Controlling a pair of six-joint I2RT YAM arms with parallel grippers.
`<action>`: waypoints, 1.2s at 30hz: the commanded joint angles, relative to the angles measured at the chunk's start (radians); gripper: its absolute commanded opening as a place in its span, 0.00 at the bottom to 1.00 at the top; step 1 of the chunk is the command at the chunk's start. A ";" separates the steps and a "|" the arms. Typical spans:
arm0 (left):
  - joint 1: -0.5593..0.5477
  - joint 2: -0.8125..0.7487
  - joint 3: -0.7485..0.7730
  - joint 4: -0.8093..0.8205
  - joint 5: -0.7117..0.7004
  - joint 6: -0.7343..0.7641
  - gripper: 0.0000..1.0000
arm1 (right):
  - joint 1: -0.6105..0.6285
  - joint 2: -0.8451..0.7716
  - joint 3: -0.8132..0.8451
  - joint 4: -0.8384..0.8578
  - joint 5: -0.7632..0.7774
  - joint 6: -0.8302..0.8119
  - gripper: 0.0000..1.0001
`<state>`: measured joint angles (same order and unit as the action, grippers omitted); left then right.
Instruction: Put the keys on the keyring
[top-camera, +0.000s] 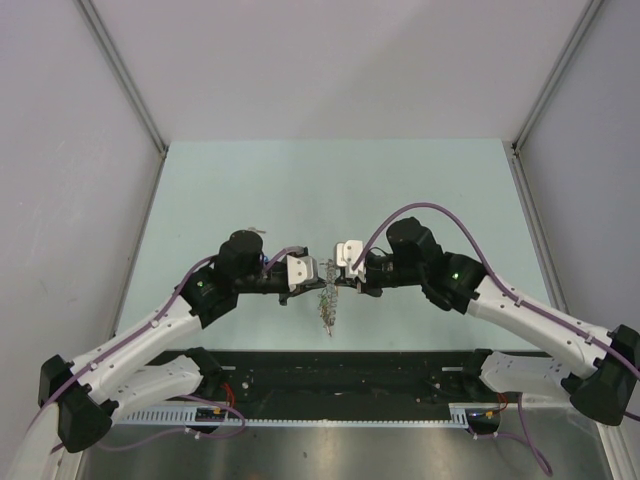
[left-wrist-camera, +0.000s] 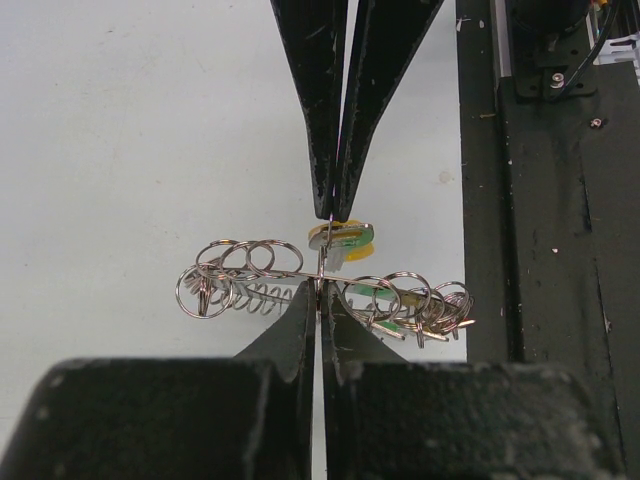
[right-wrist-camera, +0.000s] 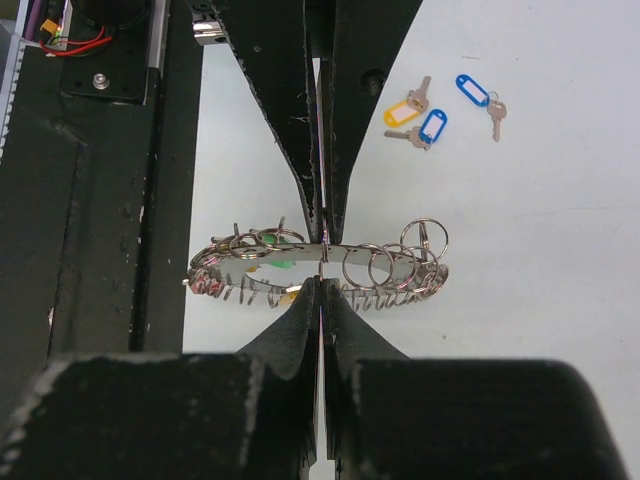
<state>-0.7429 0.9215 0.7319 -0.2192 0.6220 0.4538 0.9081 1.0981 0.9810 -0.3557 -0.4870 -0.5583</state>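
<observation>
The keyring (top-camera: 327, 292) hangs in the air between both arms, a metal ring crowded with small split rings and keys, with green and yellow tags (left-wrist-camera: 345, 240). My left gripper (top-camera: 316, 273) is shut on its edge from the left. My right gripper (top-camera: 337, 271) is shut on it from the right, so the two fingertip pairs nearly meet. In the left wrist view the keyring (left-wrist-camera: 255, 272) lies crosswise between my left gripper (left-wrist-camera: 320, 287) and the right one's fingers (left-wrist-camera: 318, 120). Loose keys lie on the table: one yellow-tagged (right-wrist-camera: 404, 108) and two blue-tagged (right-wrist-camera: 432, 125) (right-wrist-camera: 473, 90).
A pale green table (top-camera: 330, 190) runs between grey walls. A black rail (top-camera: 340, 372) crosses the near edge by the arm bases, close under the keyring's near side (right-wrist-camera: 110, 200). The loose keys lie beyond the left arm, on the far side.
</observation>
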 joint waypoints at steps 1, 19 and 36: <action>0.004 -0.030 0.006 0.049 0.025 0.028 0.00 | 0.008 0.006 0.045 0.047 -0.016 0.001 0.00; 0.004 -0.029 0.004 0.044 0.012 0.033 0.00 | 0.011 -0.027 0.044 0.027 0.030 0.005 0.00; 0.004 -0.032 0.006 0.038 0.019 0.034 0.00 | 0.017 -0.001 0.045 0.029 0.030 0.000 0.00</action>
<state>-0.7429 0.9195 0.7319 -0.2203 0.6136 0.4553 0.9180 1.0943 0.9825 -0.3527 -0.4603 -0.5571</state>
